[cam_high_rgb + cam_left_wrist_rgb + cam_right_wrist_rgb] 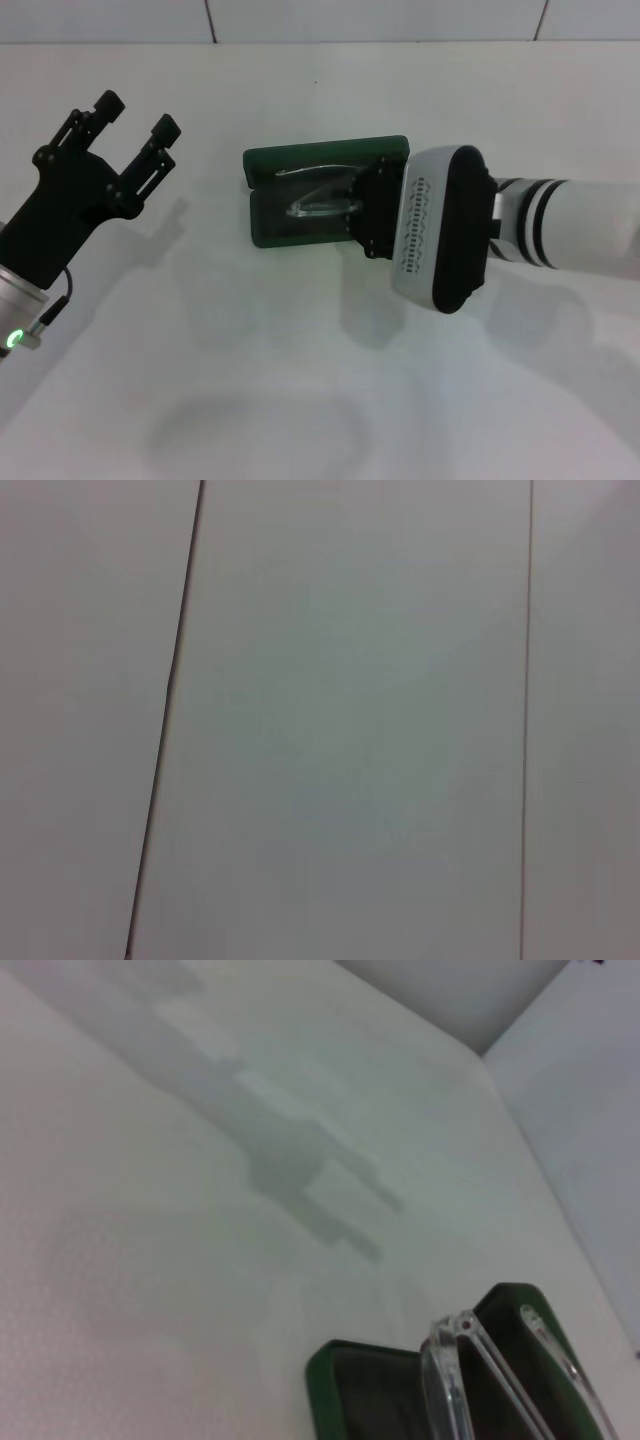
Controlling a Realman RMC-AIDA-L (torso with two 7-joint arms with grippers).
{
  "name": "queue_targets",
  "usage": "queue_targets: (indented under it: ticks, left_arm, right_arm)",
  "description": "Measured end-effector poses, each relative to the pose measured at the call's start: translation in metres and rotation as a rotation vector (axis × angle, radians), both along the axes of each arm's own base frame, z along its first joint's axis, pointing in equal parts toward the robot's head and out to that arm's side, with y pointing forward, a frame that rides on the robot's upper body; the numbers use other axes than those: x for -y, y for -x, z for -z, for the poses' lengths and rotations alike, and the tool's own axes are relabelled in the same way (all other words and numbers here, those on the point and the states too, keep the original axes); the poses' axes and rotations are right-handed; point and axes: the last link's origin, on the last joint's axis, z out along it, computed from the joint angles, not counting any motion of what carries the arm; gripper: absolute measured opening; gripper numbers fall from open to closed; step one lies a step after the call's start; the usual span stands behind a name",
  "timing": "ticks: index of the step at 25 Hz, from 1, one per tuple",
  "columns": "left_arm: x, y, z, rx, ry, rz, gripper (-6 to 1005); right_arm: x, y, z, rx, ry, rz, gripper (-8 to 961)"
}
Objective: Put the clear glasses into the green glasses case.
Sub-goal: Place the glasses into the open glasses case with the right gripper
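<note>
The green glasses case lies open in the middle of the white table, its lid folded back on the far side. The clear glasses hang just over the open tray, arms stretched toward the lid. My right gripper reaches in from the right and is shut on the glasses at their right end. The right wrist view shows the glasses close up over the case. My left gripper is raised at the far left, open and empty, well apart from the case.
The table is plain white, with a tiled white wall behind it. The left wrist view shows only white panels with dark seams. My right arm's shadow falls on the table on the near side of the case.
</note>
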Motion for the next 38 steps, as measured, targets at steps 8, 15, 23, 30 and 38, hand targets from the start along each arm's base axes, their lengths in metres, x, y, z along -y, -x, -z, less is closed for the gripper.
queue_targets:
  ticks: [8, 15, 23, 30, 38]
  left_arm:
    - [-0.007, -0.004, 0.002, -0.001, 0.004, 0.005, 725]
    - [-0.010, -0.007, 0.003, -0.002, 0.011, 0.014, 725]
    - [-0.010, -0.007, 0.004, -0.004, 0.012, 0.012, 725]
    - [-0.013, -0.009, 0.005, -0.006, 0.016, 0.011, 725]
    - [-0.016, -0.009, 0.006, -0.013, 0.021, 0.002, 726]
  right_arm:
    - [0.002, -0.005, 0.012, 0.023, -0.018, -0.023, 124]
    - [0.000, -0.007, 0.015, 0.027, -0.052, -0.033, 124]
    - [-0.002, -0.014, 0.019, 0.050, -0.051, -0.026, 124]
    - [-0.004, -0.011, 0.021, 0.049, -0.074, -0.049, 124]
    - [-0.002, -0.012, 0.024, 0.051, -0.097, -0.068, 221]
